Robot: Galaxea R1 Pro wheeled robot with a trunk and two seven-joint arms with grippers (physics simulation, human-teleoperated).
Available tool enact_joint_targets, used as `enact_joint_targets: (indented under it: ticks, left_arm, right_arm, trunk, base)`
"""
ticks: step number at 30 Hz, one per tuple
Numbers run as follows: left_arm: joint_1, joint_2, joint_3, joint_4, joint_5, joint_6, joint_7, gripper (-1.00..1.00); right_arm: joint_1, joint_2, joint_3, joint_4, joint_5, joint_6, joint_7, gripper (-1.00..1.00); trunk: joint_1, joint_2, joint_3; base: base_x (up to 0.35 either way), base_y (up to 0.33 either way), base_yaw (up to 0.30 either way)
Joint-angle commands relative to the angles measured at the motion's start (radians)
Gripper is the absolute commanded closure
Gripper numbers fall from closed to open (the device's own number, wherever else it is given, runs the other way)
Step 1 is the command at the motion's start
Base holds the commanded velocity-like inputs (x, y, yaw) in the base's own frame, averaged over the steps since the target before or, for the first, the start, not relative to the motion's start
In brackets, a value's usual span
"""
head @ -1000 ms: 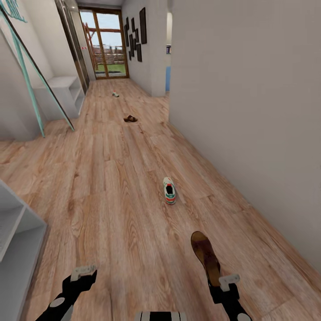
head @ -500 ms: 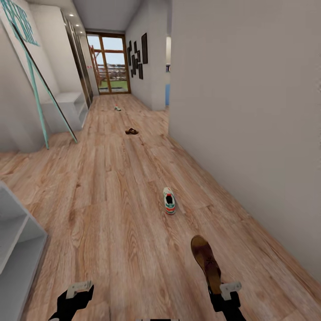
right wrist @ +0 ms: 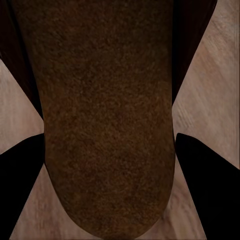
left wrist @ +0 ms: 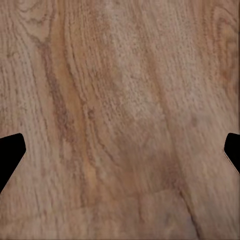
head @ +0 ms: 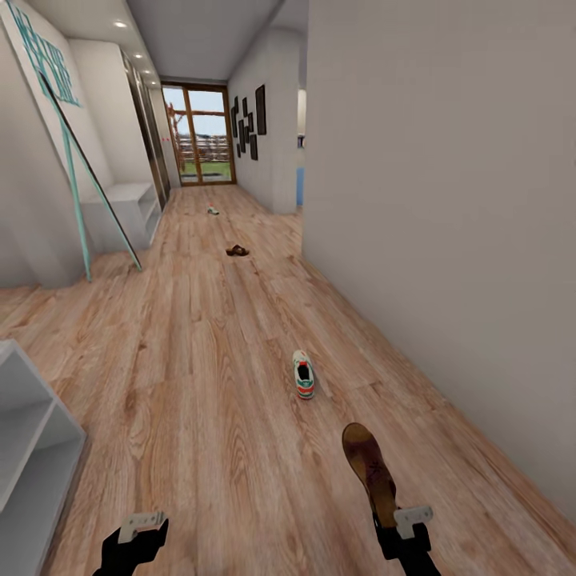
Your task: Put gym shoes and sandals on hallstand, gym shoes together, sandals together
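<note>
Head view, from the left: a pale grey open shelf unit [head: 32, 448] stands at the near left edge, its visible compartments holding nothing I can make out. Further along the left wall a low hallstand [head: 120, 210] with a bench top sits beyond teal slanted poles [head: 76, 176], with teal letters [head: 44, 56] on the wall above.

The left gripper [head: 142, 524] hangs low over the corridor floor [head: 200, 384], forearm reaching forward from the bottom edge. In the left wrist view its fingers [left wrist: 10, 152] sit at opposite edges of the picture, spread wide, with only bare planks between them.

Far down the corridor, near the glazed door [head: 198, 136], a small gym shoe [head: 213, 211] lies on the floor; its heading is too small to tell. Nearer, a brown sandal [head: 237, 251] lies roughly crosswise. The near gym shoe [head: 303, 374] rests mid-floor, well apart from both, long axis running down the corridor.

The right gripper [head: 410, 518] is likewise low and forward, clamped on the held sandal [head: 370, 470], which juts lengthwise away from the robot, above the floor. In the right wrist view, the held sandal [right wrist: 107, 120] fills the gap between dark fingers [right wrist: 207, 185] pressed to each side.
</note>
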Motion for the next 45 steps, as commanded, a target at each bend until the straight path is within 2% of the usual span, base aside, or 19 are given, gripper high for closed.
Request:
enact_joint_targets:
  ticks: [1,13,14,17,23,34,45]
  left_arm:
    - [0.0,-0.001,0.005,0.002,0.001,-0.003,-0.004,-1.0]
    - [0.0,-0.003,0.004,0.004,0.001,-0.003,-0.004,-1.0]
    - [0.005,-0.008,0.004,0.01,-0.005,0.003,0.002,-1.0]
    - [0.016,0.002,0.008,0.022,-0.005,0.0,0.007,-1.0]
    - [0.03,0.013,0.015,0.05,0.02,-0.025,0.007,-1.0]
    - [0.038,0.014,0.016,0.063,0.026,-0.031,0.007,-1.0]
    - [0.044,0.01,0.015,0.072,0.024,-0.032,0.006,-1.0]
  right_arm:
    - [0.0,0.0,0.003,0.001,0.005,-0.002,-0.005,1.0]
    - [0.0,0.002,0.003,0.001,0.005,-0.001,-0.004,1.0]
    - [-0.005,-0.004,-0.002,-0.005,0.0,0.005,-0.01,1.0]
    - [-0.001,-0.021,-0.033,0.004,-0.009,0.021,-0.021,1.0]
    - [0.004,-0.056,-0.081,0.039,0.016,0.003,-0.023,1.0]
    - [0.004,-0.055,-0.085,0.102,0.022,-0.028,-0.022,1.0]
    - [0.004,-0.056,-0.086,0.166,0.023,-0.028,-0.024,1.0]
  trunk:
    - [-0.004,0.007,0.004]
    - [-0.05,0.091,0.046]
    - [-0.05,0.091,0.046]
    - [-0.05,0.091,0.046]
    - [-0.05,0.091,0.046]
    - [-0.05,0.091,0.046]
    - [-0.05,0.091,0.041]
  base:
    - [0.0,0.0,0.0]
    - [0.0,0.0,0.0]
    - [0.0,0.0,0.0]
    - [0.0,0.0,0.0]
    - [0.0,0.0,0.0]
    - [0.0,0.0,0.008]
    - [0.008,-0.018,0.208]
